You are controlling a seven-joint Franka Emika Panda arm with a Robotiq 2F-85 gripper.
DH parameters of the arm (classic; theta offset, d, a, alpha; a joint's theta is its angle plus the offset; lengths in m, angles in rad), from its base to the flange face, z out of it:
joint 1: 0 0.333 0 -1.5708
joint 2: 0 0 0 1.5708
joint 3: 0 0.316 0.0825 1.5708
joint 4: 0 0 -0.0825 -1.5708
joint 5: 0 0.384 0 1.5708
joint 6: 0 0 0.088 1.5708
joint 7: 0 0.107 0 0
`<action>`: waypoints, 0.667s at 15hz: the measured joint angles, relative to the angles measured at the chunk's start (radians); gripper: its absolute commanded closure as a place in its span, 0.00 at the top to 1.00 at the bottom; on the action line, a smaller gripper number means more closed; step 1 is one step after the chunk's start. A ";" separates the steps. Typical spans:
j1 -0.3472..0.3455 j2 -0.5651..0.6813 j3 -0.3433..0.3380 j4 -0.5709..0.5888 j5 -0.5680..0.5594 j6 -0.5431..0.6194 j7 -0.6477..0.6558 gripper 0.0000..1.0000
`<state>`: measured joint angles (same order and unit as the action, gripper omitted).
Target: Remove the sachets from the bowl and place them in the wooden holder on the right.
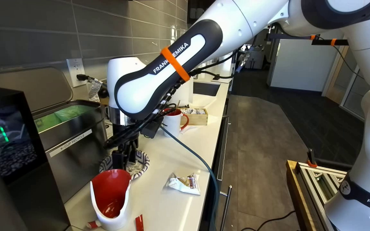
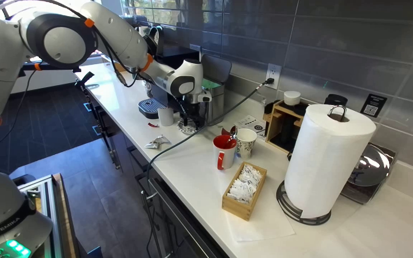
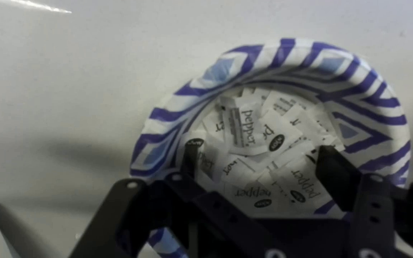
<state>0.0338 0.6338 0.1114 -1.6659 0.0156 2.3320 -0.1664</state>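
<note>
Counter [image 2: 188,175]: one, cut off in both exterior views. Arm [image 1: 233,27]: one, likewise cut off, its wrist end pointing down. Recycling bin [image 2: 219,102]: one, lid raised, partly behind the arm. Paper-towel roll [image 2: 328,165]: one, upright.

Wooden holder [image 2: 235,208]: one, standing on the counter near a red-lined mug [image 2: 224,156], open top upward. From where I stand, its long axis runs across the counter, wall side to front edge. The mug hides one end of it in an exterior view. White packets [image 2: 244,184] inside overlap too closely to count.

Bowl [image 3: 299,59]: one, patterned blue and white, well apart from the holder. In the wrist view its lower part is covered by the gripper [image 3: 256,154]. The gripper, one, points down with two fingers spread over the bowl's contents; whether the tips touch them, I cannot tell.

Mug: one, with a red handle. One further white vessel [image 1: 111,195], red inside, stands near the bowl and masks a little of it in an exterior view. Foil packet [image 1: 185,183]: one, lying near the front edge.

Sachets [image 3: 253,132]: in the bowl, layered, their print turned in mixed directions. The total cannot be established; the word "pepper" is legible on at least three.
</note>
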 measured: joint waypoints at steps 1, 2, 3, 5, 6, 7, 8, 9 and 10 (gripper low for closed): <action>0.000 0.003 0.000 0.003 0.000 0.000 0.005 0.59; 0.000 0.006 -0.001 0.006 0.000 0.000 0.010 0.52; 0.000 0.008 -0.001 0.010 0.000 0.000 0.014 0.42; 0.003 0.009 -0.005 0.018 0.000 0.000 0.026 0.28; 0.003 0.009 -0.007 0.020 0.000 0.000 0.031 0.19; 0.004 0.009 -0.008 0.022 0.000 0.000 0.035 0.12; 0.004 0.009 -0.008 0.023 0.000 0.000 0.041 0.04; 0.004 0.009 -0.009 0.024 0.000 0.000 0.046 0.01; 0.005 0.007 -0.009 0.024 0.000 0.000 0.051 0.00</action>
<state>0.0390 0.6411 0.1028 -1.6422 0.0154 2.3321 -0.1158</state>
